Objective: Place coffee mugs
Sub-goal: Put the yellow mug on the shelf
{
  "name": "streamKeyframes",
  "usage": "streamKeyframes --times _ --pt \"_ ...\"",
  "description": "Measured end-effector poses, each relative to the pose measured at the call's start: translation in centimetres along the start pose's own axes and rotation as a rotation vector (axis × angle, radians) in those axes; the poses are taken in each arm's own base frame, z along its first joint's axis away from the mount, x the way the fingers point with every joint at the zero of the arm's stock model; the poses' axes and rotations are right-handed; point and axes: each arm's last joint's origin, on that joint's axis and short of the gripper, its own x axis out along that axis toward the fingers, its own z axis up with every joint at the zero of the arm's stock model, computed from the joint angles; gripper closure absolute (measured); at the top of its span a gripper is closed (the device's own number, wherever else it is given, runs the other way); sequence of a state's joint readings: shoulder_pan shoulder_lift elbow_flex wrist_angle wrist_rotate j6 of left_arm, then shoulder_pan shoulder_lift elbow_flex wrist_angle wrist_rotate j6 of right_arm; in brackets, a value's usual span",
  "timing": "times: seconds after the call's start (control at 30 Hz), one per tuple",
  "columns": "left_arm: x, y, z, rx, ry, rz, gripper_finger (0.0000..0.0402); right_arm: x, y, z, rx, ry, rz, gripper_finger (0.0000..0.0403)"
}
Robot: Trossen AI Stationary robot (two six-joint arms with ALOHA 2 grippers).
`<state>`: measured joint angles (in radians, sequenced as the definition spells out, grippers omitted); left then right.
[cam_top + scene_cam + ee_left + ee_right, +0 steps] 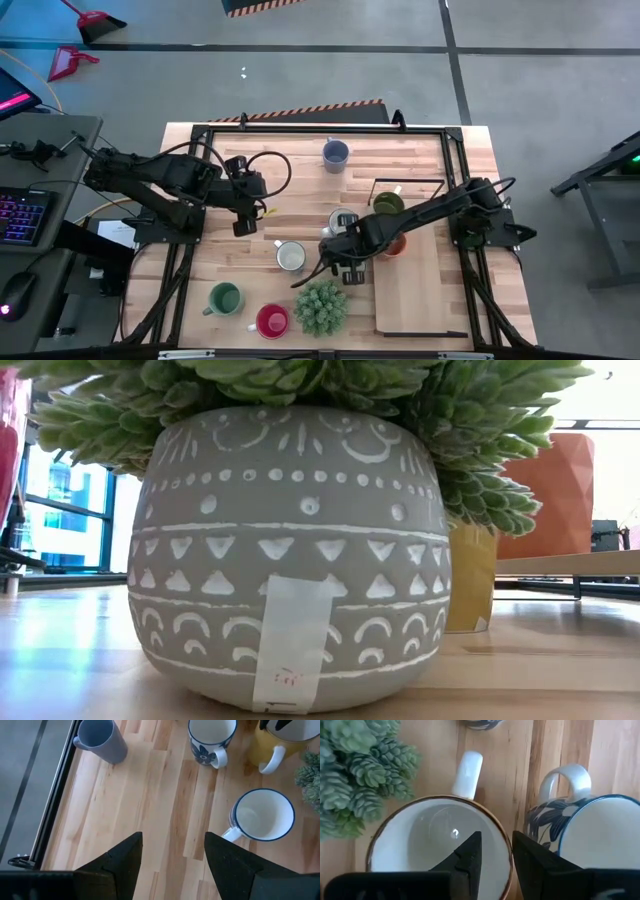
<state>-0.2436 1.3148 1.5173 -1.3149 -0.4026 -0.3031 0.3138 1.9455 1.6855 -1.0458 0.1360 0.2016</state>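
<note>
My right gripper [496, 851] is part open above a mustard-yellow mug [437, 840] with a white inside and a brown rim. It stands at mid-table between the spiky plant [320, 307] and a white flowered mug [580, 827]. In the high view the gripper [348, 262] hides this mug. My left gripper [173, 840] hangs open over bare wood at the left [243, 220], holding nothing. Standing apart are a blue-grey mug [335, 153], an olive mug [388, 203], an orange mug [395, 243], a white blue-rimmed mug [290, 256], a green mug [225, 298] and a red mug [272, 320]. My right gripper is above the yellow mug's wall at the rim [508, 851], on the side toward the flowered mug. One finger [470, 857] is over the inside of the cup and the other [535, 865] is over the outside. The fingers come steeply from above. The mug is upright, and its base [470, 626] looks level with the tabletop.
The plant's grey patterned pot [290, 550] fills the low view and stands close beside the yellow mug. A raised wooden board [415, 290] lies at the right front, carrying the orange mug. A black frame rail [300, 128] runs round the table's edges.
</note>
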Motion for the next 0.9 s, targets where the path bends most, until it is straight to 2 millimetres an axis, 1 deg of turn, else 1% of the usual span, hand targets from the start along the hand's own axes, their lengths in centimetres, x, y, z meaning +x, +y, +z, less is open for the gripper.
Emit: streamKeyframes --times 0.13,0.43,0.6,0.7,0.83,0.9 --pt "0.0 0.0 0.0 0.001 0.001 0.0 0.02 0.8 0.2 0.2 0.0 0.004 0.0 0.0315" --pt "0.0 0.0 0.0 -0.009 0.001 0.001 0.02 3.4 0.6 0.4 -0.008 0.061 -0.003 0.0315" --pt "0.0 0.0 0.0 -0.009 0.001 0.001 0.02 3.9 0.7 0.3 -0.006 0.076 -0.008 0.0318" --pt "0.0 0.0 0.0 -0.009 0.001 0.001 0.02 3.9 0.6 0.3 0.006 0.078 -0.02 0.0335" --pt "0.0 0.0 0.0 -0.009 0.001 0.0 0.02 3.9 0.4 0.3 0.047 0.078 -0.019 0.0387" --pt "0.0 0.0 0.0 -0.008 0.004 0.001 0.02 3.7 0.4 0.5 0.045 0.066 -0.019 0.0394"
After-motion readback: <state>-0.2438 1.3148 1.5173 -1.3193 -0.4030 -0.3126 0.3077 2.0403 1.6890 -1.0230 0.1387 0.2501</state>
